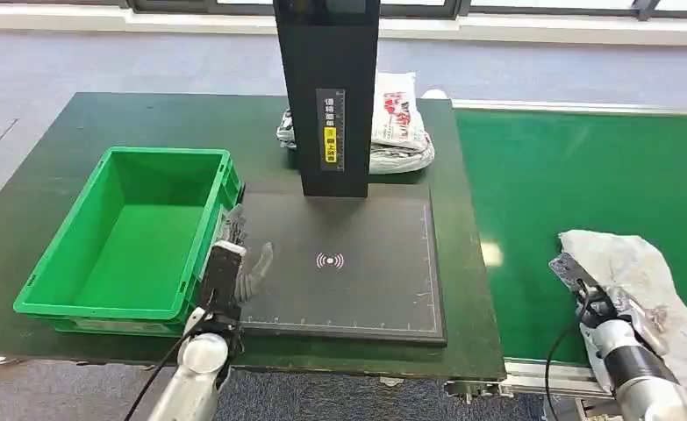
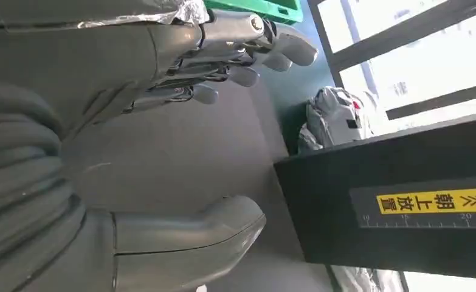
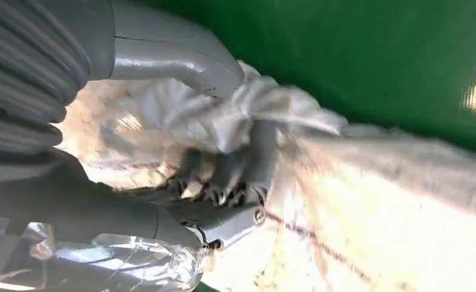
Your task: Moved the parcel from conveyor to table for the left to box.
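Spanning my right side, the conveyor (image 1: 585, 167) carried the parcel (image 1: 642, 281), my right hand (image 1: 590, 294) clutching its near end; the desk (image 1: 76, 158) lay leftward. The green bin (image 1: 125, 237) sat empty. My left hand (image 1: 243, 272) hovered spread, holding nothing, beside it.

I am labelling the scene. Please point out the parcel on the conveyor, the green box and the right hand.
parcel (image 1: 642, 263), head view, its crumpled wrapping.
green box (image 1: 201, 155), head view, its far rim.
right hand (image 3: 223, 182), right wrist view, its fingers in the parcel's wrapping.
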